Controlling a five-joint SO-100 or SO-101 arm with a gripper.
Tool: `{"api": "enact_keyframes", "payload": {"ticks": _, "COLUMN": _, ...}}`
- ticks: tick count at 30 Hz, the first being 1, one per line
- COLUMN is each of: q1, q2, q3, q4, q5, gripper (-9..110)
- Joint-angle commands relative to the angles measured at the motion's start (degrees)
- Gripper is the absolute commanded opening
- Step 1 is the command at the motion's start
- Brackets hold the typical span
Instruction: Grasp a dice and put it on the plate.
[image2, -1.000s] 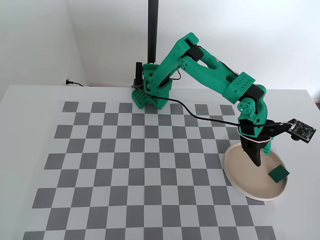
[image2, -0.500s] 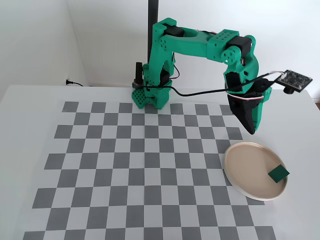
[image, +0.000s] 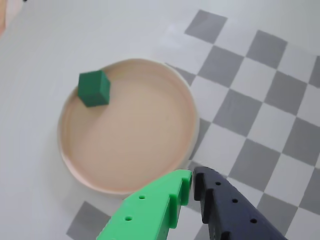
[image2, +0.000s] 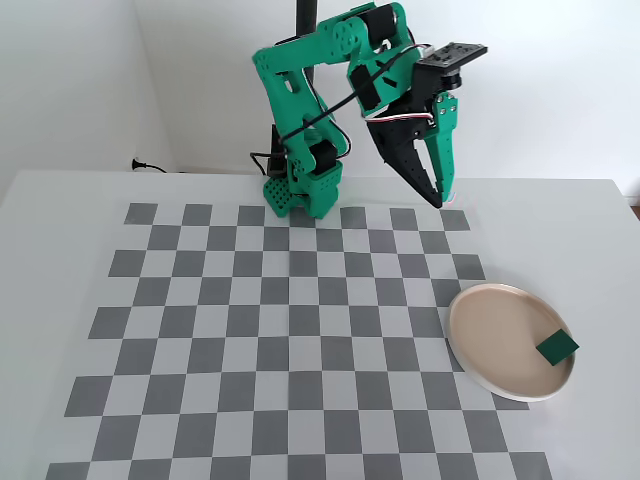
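- Since the earlier frames the arm has pulled well back and up from the plate: a second ago its gripper reached down into the plate beside the dice, half a second ago it hung above the plate's far edge, and now it is folded high over its own base. Dice and plate have kept their places.
- Fixed view: the gripper (image2: 441, 199) points down and slightly right, high above the far squares of the checkered mat (image2: 250, 330), well apart from the plate (image2: 480, 365). Its two fingers run close alongside each other to the tips, with nothing between them. The plate lies at the mat's right edge, partly over the checkers and partly on the plain white table (image2: 60, 300). The dice (image2: 557, 347) rests inside the plate near its right rim, one corner turned toward the camera. The green arm base (image2: 300, 190) stands at the far edge of the mat, in front of a dark vertical pole (image2: 304, 12).
- Wrist view: the gripper (image: 192, 180) enters from the bottom edge, a bright green finger on the left and a dark one on the right, tips nearly touching with only a thin slit between them, and empty. The plate (image: 175, 85) fills the middle of the view, and the dice (image: 94, 88) sits inside it against the upper left rim. Grey and white squares of the mat (image: 250, 105) spread to the right.
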Motion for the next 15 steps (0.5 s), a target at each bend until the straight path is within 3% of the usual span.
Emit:
{"api": "enact_keyframes", "payload": {"ticks": 1, "q1": 4.2, "q2": 15.7, "q3": 11.5, "q4": -4.6, "q5": 3.3, "gripper": -4}}
{"api": "enact_keyframes", "payload": {"ticks": 15, "q1": 17.6, "q2": 46.6, "q3": 39.3, "q4": -7.9, "q5": 20.3, "gripper": -4}}
